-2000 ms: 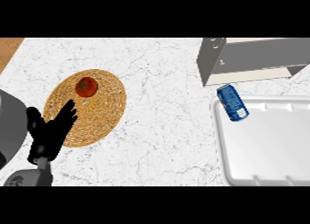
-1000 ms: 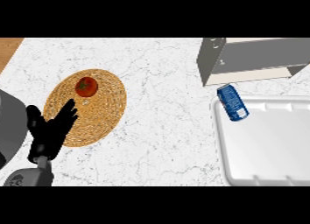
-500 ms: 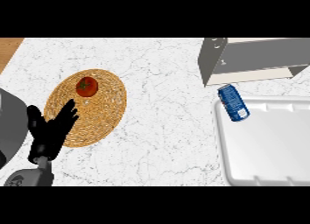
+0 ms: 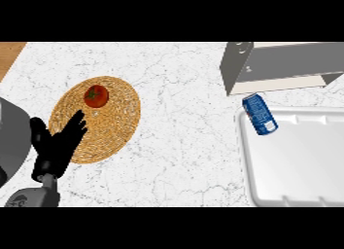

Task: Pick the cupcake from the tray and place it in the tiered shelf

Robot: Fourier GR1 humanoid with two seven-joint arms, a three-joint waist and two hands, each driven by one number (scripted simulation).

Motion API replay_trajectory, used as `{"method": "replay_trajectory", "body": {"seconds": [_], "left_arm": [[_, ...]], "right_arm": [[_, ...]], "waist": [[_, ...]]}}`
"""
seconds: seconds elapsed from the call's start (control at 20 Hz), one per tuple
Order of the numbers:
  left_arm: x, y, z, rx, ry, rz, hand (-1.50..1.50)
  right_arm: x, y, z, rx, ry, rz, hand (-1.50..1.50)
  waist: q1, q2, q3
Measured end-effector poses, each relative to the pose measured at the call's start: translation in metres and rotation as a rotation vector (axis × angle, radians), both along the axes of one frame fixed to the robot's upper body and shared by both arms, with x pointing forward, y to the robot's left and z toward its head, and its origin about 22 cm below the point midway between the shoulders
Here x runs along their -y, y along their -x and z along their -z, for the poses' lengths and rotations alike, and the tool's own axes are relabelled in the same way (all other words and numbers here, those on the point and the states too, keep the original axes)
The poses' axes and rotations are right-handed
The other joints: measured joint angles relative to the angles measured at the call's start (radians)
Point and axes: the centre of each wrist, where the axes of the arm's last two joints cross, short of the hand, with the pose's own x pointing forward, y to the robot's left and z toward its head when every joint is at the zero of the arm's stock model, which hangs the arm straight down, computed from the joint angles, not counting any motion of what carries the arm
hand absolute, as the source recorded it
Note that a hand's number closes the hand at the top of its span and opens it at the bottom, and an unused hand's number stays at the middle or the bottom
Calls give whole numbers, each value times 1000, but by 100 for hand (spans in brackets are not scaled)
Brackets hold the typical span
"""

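My left hand [image 4: 54,146] rests open at the lower left, fingers up, over the near edge of a round woven mat [image 4: 110,119]. A red tomato [image 4: 96,95] lies on the far part of that mat, apart from the hand. A white tray [image 4: 304,155] sits at the right; a blue can [image 4: 260,113] lies on its side across the tray's far left rim. The grey tiered shelf [image 4: 286,65] stands at the back right, just beyond the tray. No cupcake shows in the head view. My right hand is out of view.
A grey rounded object [image 4: 1,133] sits at the left edge beside my forearm. Brown wood [image 4: 3,56] borders the white marble counter [image 4: 182,136] at the far left.
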Motion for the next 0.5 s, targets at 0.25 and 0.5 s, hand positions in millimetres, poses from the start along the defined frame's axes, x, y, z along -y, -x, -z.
{"method": "replay_trajectory", "body": {"seconds": [0.25,0.5], "left_arm": [[3,1,2,9,-3,-2,0],[-1,2,4,21,-4,3,0]], "right_arm": [[49,31,-4,20,-97,77,-150],[93,66,0,16,-131,72,-150]], "waist": [[-1,1,2],[-1,3,4]]}}
